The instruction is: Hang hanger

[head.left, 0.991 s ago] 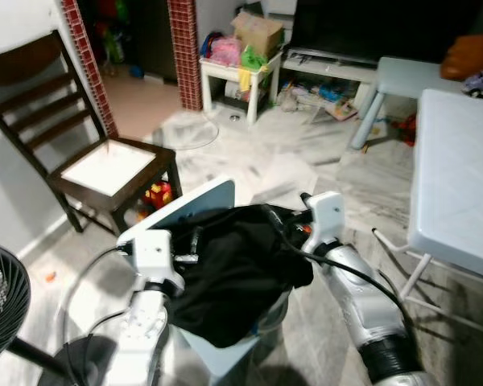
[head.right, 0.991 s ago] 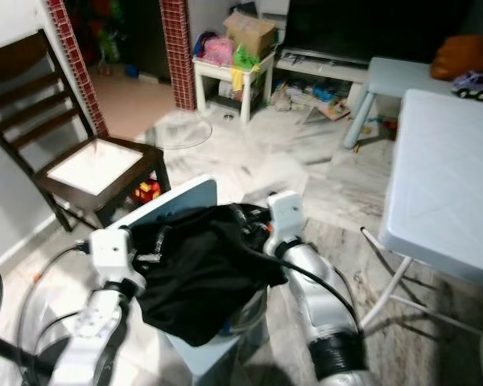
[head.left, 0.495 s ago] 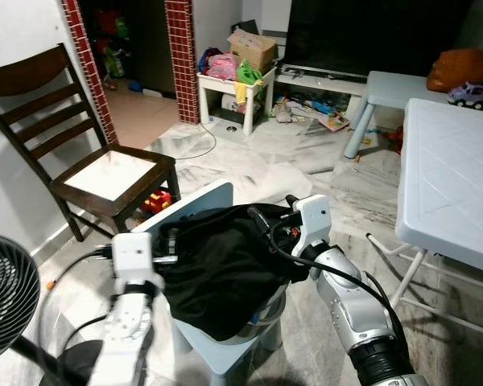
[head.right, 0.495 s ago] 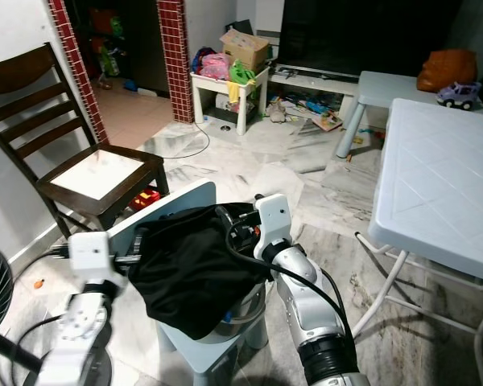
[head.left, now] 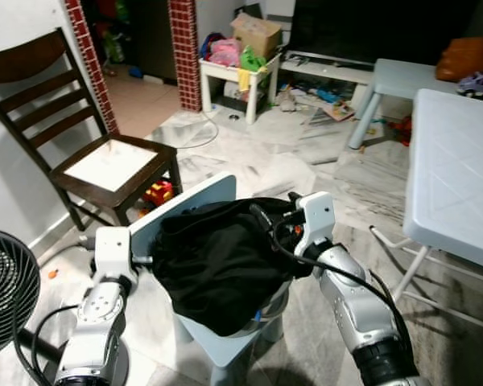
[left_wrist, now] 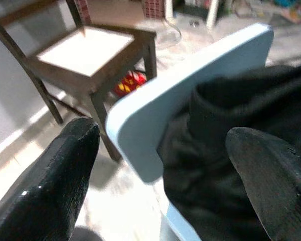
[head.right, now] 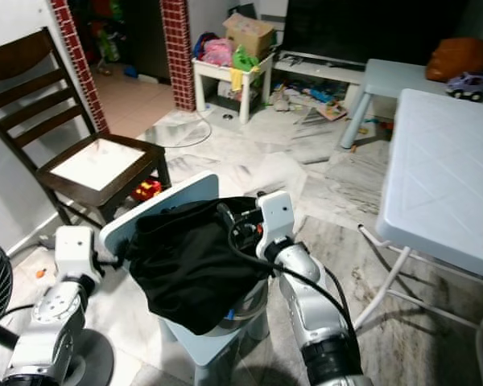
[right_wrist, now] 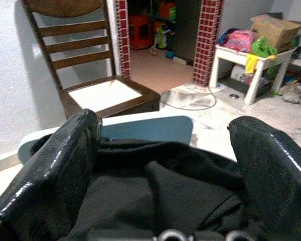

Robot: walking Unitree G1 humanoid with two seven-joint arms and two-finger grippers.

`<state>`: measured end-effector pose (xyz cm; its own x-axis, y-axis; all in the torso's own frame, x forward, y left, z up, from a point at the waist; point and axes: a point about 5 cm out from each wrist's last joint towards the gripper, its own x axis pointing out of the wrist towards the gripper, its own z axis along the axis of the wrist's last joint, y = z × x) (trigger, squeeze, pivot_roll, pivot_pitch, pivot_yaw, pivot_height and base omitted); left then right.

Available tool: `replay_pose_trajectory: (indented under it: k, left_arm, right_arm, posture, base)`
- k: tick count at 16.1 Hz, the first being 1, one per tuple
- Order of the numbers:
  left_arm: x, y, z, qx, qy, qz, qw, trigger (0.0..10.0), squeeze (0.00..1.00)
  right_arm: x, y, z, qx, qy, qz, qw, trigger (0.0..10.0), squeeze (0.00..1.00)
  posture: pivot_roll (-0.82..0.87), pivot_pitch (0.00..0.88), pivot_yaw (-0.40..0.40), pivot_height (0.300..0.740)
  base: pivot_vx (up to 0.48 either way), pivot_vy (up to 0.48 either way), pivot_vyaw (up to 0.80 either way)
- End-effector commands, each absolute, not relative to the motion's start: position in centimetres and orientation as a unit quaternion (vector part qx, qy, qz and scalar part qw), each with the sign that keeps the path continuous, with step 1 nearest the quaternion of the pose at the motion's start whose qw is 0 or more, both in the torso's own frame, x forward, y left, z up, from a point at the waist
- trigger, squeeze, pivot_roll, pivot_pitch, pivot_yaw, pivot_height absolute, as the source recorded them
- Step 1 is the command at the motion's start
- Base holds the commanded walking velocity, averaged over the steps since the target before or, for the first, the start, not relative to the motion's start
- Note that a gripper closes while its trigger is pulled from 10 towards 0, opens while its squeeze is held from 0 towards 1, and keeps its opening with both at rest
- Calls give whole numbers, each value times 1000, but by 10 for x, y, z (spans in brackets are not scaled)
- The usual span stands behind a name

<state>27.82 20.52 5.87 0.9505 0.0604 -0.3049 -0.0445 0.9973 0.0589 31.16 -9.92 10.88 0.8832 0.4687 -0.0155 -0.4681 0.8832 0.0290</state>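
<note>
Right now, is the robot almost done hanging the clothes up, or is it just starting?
Just starting, it looks like. The black garment lies heaped on the small light-blue chair, so nothing is hung. The left gripper is open beside the chair's edge, and the right gripper is open just over the cloth, holding nothing. No hanger can be made out. Left to do: grab, lift and hang it.

black garment (head.left: 217, 261) heaped on blue chair (head.left: 195, 201); open floor (head.left: 266, 161) beyond.
</note>
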Motion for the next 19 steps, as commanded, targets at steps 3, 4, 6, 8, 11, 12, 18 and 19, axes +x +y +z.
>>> replay_pose_trajectory:
  k: [3, 4, 6, 8, 11, 12, 18, 19]
  left_arm:
    - [291, 179, 78, 6, 110, -29, 993, 10000, 0]
    - [290, 176, 78, 3, 109, -32, 994, 10000, 0]
    - [279, 157, 78, -15, 91, -50, 995, 10000, 0]
    - [271, 150, 75, -28, 94, -59, 993, 10000, 0]
    - [269, 154, 75, -25, 91, -57, 994, 10000, 0]
    - [271, 156, 77, -22, 88, -55, 994, 10000, 0]
    - [273, 157, 78, -19, 89, -57, 994, 10000, 0]
    - [273, 155, 78, -23, 87, -59, 994, 10000, 0]
  right_arm:
    - [313, -99, 119, 10, 0, 249, 968, 10000, 0]
    - [313, -99, 119, 9, 0, 249, 968, 10000, 0]
    - [314, -101, 120, 0, -5, 251, 968, 10000, 0]
    - [313, -98, 120, 2, -3, 254, 967, 10000, 0]
    - [311, -96, 118, 3, 2, 258, 966, 10000, 0]
    - [312, -96, 118, 3, 2, 258, 966, 10000, 0]
    - [312, -98, 116, 3, 5, 252, 968, 10000, 0]
    - [311, -98, 115, 3, 6, 253, 968, 10000, 0]
  posture:
    - [13, 0, -20, 740]
    - [13, 0, -20, 740]
    - [15, 0, -24, 740]
    - [18, 0, -31, 740]
    - [21, 0, -33, 740]
    - [21, 0, -33, 740]
    - [23, 0, -30, 740]
    - [23, 0, -30, 740]
  base:
    - [0, 0, 0]
    - [0, 0, 0]
    - [0, 0, 0]
    - [0, 0, 725]
    - [80, 0, 498]
    - [270, 240, 0]
    - [279, 347, 0]
    - [266, 401, 0]
